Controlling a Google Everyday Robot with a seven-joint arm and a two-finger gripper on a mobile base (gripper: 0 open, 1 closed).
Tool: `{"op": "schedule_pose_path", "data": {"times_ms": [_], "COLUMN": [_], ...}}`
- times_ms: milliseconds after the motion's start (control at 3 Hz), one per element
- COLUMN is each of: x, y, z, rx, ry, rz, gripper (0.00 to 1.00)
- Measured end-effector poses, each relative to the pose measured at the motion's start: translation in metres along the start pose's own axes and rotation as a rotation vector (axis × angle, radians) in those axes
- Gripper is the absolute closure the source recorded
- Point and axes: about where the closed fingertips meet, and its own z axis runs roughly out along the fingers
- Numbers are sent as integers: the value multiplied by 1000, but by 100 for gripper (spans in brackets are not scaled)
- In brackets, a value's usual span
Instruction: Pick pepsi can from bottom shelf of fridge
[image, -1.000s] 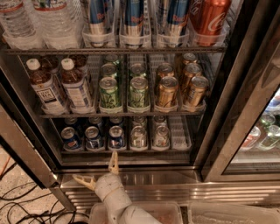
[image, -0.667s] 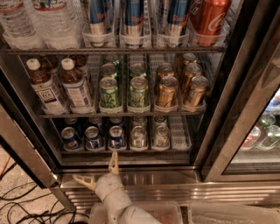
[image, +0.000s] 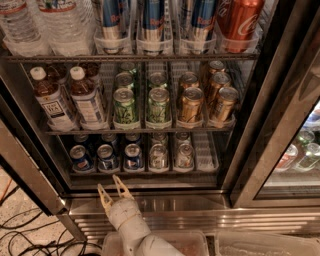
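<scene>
The fridge (image: 280, 125) stands open, with a steel frame and a dark inside. On the bottom shelf (image: 145, 173) three pepsi cans stand at the front of clear lane trays on the left: one far left (image: 80, 158), one in the middle (image: 106, 156) and one to the right (image: 133, 156). More blue cans stand behind them. My gripper (image: 112, 191) is outside the fridge, over the steel sill, just below the middle pepsi can. Its fingers (image: 103, 196) are open, empty and point up toward the shelf.
Two plain silver cans (image: 158, 156) stand right of the pepsi cans, then an empty lane tray (image: 205, 150). The rack above holds bottles (image: 86, 100), green cans (image: 125, 106) and gold cans (image: 191, 105). A steel post (image: 30, 175) slants at the left. Cables (image: 20, 235) lie on the floor.
My gripper's left finger has swung up, so the fingers stand closer together and more upright. The gripper's body has stayed in place. The cans have not moved.
</scene>
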Motion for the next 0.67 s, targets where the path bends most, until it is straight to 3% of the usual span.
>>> {"op": "schedule_pose_path", "data": {"times_ms": [667], "x": [-2], "y": [-4], "z": [3], "rx": [8], "ry": [-7], "rz": [5], "gripper": [41]}}
